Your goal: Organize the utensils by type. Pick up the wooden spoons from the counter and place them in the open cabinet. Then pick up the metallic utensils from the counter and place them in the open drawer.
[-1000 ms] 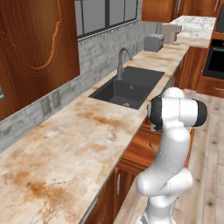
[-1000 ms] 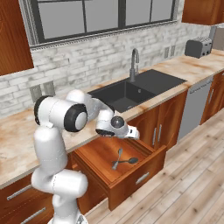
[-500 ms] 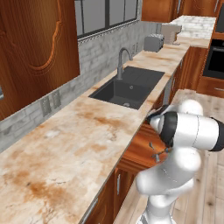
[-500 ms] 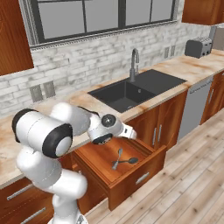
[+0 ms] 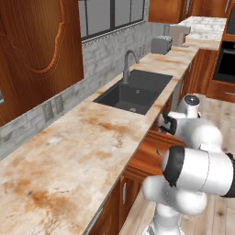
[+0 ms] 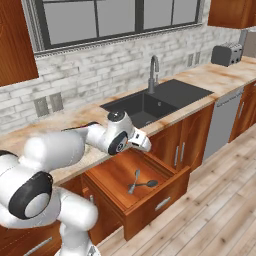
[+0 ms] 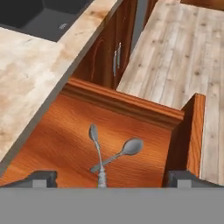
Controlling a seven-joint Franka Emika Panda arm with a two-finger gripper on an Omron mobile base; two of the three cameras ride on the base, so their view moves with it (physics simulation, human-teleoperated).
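- In the hand view the open drawer point(image 7: 131, 109) fills the lower middle; two metal spoons point(image 7: 109, 159) lie crossed and touching on its wooden floor.
- The pincer point(image 7: 111, 178) hangs over them at the bottom edge, its fingertips point(image 7: 41, 178) spread wide apart and empty.
- Right base view: the spoons sit at centre, the marbled desk point(image 6: 210, 75) behind, at upper right.
- No brand, label or writing is readable.
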